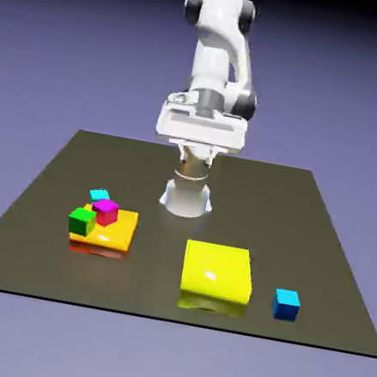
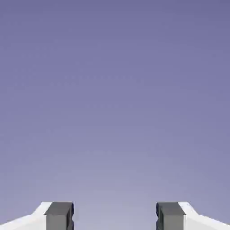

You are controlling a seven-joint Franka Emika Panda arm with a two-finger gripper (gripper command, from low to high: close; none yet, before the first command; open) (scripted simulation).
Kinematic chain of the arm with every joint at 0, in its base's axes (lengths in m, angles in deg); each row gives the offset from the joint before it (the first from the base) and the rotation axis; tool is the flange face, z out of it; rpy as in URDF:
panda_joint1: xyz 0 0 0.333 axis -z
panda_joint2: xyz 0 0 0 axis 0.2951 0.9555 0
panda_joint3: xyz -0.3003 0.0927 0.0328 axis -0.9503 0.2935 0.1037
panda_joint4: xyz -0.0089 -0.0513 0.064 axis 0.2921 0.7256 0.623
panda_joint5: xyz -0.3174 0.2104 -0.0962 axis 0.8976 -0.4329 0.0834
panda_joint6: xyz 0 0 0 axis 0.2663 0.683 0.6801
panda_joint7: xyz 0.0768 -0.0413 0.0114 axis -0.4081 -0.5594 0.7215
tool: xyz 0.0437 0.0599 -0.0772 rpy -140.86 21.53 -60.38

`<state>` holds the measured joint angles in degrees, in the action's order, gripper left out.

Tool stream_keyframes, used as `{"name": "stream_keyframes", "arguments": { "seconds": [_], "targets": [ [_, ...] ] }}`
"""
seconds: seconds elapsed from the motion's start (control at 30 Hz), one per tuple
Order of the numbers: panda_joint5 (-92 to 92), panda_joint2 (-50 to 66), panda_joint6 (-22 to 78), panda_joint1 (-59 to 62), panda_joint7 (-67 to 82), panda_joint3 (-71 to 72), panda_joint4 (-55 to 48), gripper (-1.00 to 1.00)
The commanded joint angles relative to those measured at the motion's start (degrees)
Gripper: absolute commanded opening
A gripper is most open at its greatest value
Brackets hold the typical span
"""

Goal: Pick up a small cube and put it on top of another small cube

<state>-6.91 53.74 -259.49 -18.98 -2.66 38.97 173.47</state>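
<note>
The small blue cube (image 1: pixel 286 304) with a lighter top sits alone on the dark table near the front edge, at the exterior view's right. The magenta-pink cube (image 1: pixel 104 210) rests on a low yellow-orange slab (image 1: pixel 117 233) at the exterior view's left. My gripper (image 1: pixel 200 130) hangs high above the table's far side, well away from both cubes. In the hand view the gripper (image 2: pixel 115 216) is open: its two grey fingertips (image 2: pixel 59 215) stand wide apart with nothing between them, and only the blue-violet backdrop shows.
A green cube (image 1: pixel 81 221) sits on the same slab, touching the magenta one's front left. A paler cyan cube (image 1: pixel 99 195) lies just behind them. A larger bright yellow slab (image 1: pixel 217 272) lies front centre, left of the blue cube. The robot's base (image 1: pixel 187 199) stands behind.
</note>
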Motion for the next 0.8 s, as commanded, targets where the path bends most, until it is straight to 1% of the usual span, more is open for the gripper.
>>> {"name": "stream_keyframes", "arguments": {
  "seconds": [0.0,0.77],
  "targets": [
    [-2.13,1.95,0.71,-0.93,-2.5,0.15,-1.05,0.0],
    [-51.06,46.77,16.92,-22.39,-59.81,3.65,-25.19,0.0]
  ]
}}
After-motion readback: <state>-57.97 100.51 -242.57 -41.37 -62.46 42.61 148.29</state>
